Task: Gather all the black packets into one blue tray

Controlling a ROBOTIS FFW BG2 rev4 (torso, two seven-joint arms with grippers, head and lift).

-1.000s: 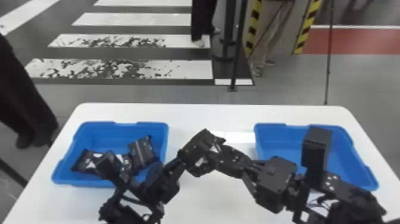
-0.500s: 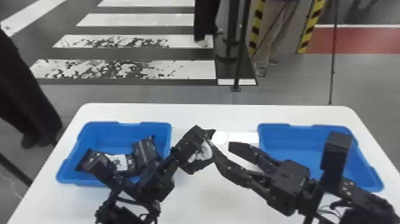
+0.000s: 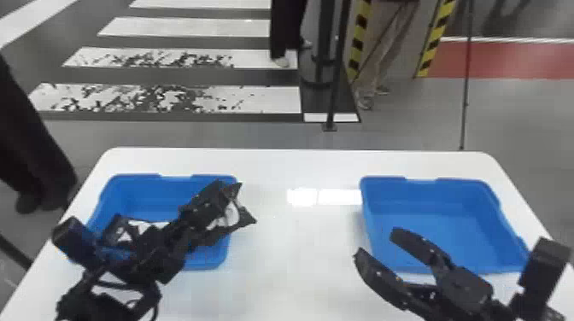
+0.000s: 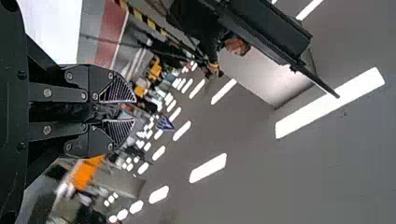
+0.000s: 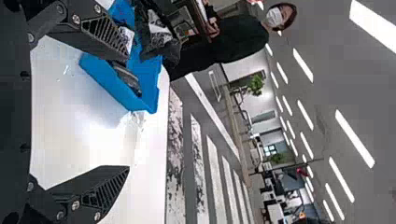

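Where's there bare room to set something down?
Bare tabletop runs between the left tray and right tray, and behind both to the far edge. Crowded: the left tray, packets inside, left arm above; and around the right gripper.

A white worktop with rounded far corners shows in the head view, a bright glare lying across its surface. Beyond it spreads a grey floor crossed by broad white stripes, the nearer ones blotched with dark patches. A red floor strip edged in white lies farther right. Between them are two bands striped black and yellow, a black pole on a small flat base and, to the right, a thinner dark pole. The right wrist view catches leafy green plants and long white ceiling lights.
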